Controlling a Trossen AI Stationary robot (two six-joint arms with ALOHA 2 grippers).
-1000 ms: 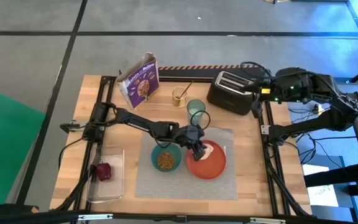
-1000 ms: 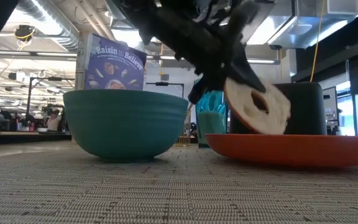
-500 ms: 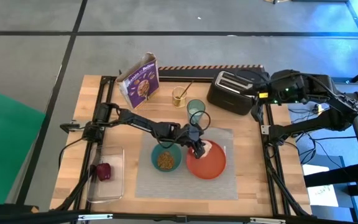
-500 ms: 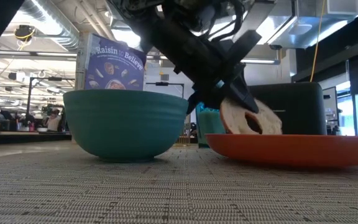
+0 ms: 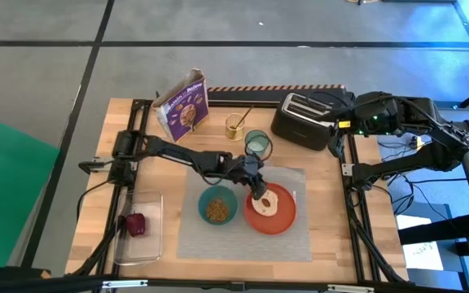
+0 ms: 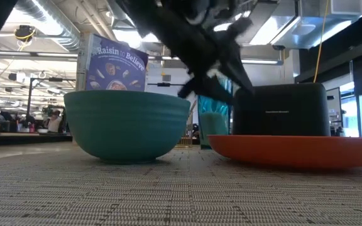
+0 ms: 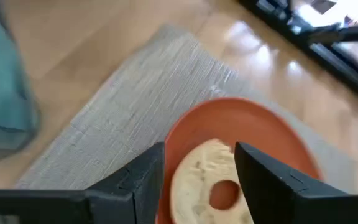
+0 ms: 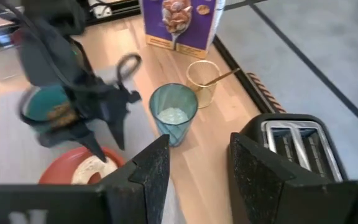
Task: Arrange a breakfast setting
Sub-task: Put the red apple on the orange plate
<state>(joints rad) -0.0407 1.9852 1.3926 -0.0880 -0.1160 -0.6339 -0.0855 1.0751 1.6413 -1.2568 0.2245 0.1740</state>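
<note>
Bagel [image 5: 265, 202] is seen lying flat on the orange-red plate [image 5: 282, 218], directly beneath the left claw [image 5: 256, 190], whose fingers are spread with nothing held. Right claw [image 8: 194, 171] is parked apart-fingered above the toaster [image 5: 301, 122]. Bagel is judged light, soft and compressible; best taken across the outer rim.

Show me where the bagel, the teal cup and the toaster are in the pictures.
bagel [image 5: 265, 202]: high view, on its pale ring beside the hole.
teal cup [image 8: 173, 114]: right wrist view, on its inside bottom.
toaster [image 5: 301, 122]: high view, on its black top.

One bowl [image 5: 216, 208], one plate [image 5: 280, 220], one bagel [image 5: 265, 203]
</note>
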